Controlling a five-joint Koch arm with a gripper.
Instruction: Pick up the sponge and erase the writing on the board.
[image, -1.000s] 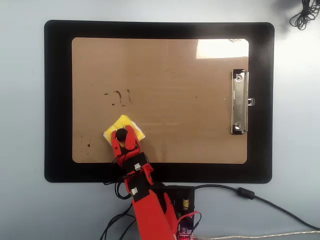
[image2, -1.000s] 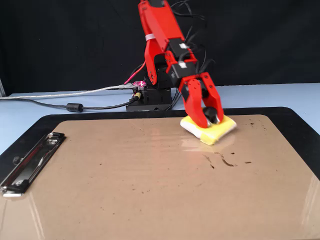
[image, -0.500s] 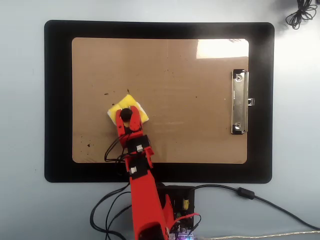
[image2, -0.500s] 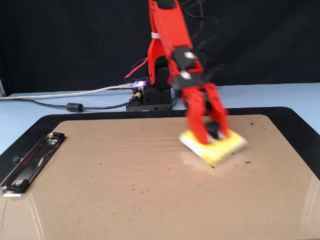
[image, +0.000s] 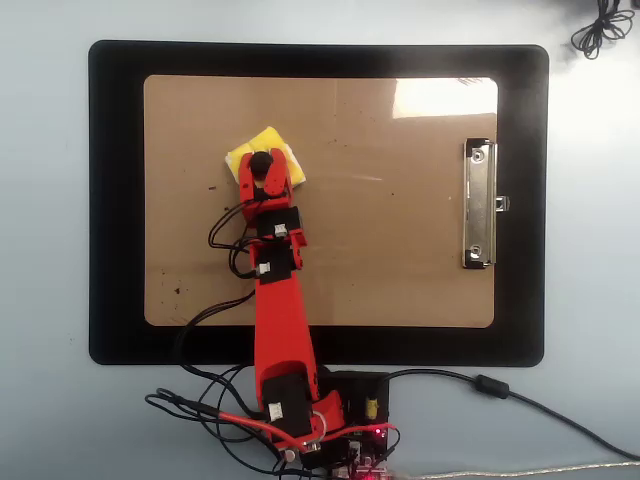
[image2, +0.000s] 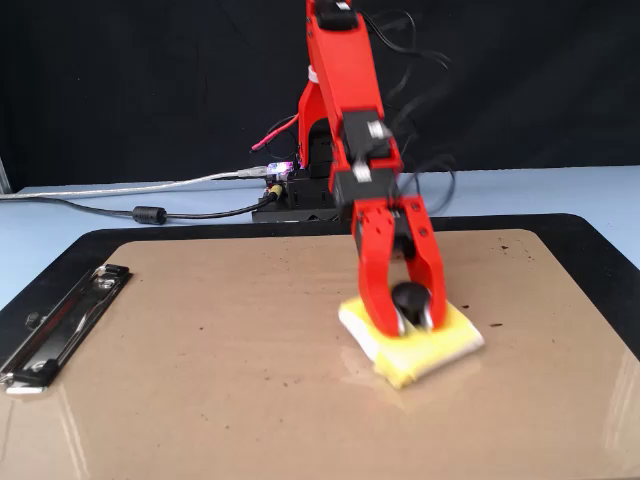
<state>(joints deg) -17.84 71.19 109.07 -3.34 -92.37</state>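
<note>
1. One dark speck (image: 177, 291) low on the left of the board (image: 400, 270) in the overhead view is a stray mark, not lettering. I see no legible writing on the tan surface in either view; anything under the pad is hidden from me.
2. Sponge (image: 266, 153) sits flat on the board's upper left part in the overhead view, turned cornerwise. I keep it pressed down so its whole underside rubs the glossy surface.
3. My gripper (image2: 402, 310) is clenched on the sponge's round black knob (image2: 408, 297), one red jaw either side. Holding the knob lets me push the pad without my jaws scraping the board.
4. Sponge look: yellow square pad, whitish lower edge visible in the fixed view, black knob at centre, near corner pointing toward that camera.
5. Silver clip (image: 479, 203) at the overhead view's right is well apart from my pad, so it doesn't hinder wiping.
6. Black mat (image: 115, 200) under the board frames it on all sides.
</note>
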